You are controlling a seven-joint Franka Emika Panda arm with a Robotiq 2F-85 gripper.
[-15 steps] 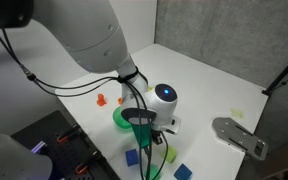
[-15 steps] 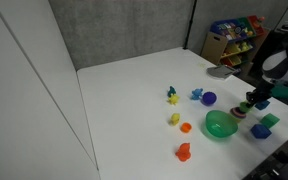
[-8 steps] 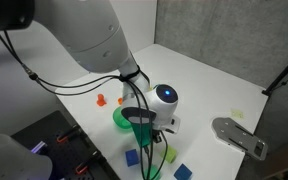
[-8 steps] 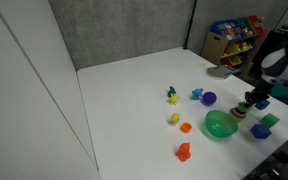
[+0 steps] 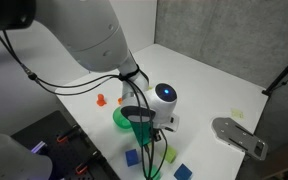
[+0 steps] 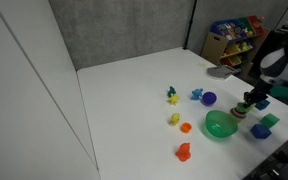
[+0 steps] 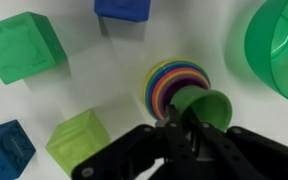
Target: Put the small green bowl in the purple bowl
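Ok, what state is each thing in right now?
Round bright green plastic bowl: upright on the table, empty, ungripped.
Small round purple ball: on the table, apart from green bowl.
Rainbow-striped ring stack: upright, small green cup on top.
Gripper: at that cup; open or shut unclear.

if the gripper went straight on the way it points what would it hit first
Most likely the rainbow-striped stacking toy, topped by a green cup, directly ahead of the gripper in the wrist view. The small green bowl lies off to one side. Depth is unclear.
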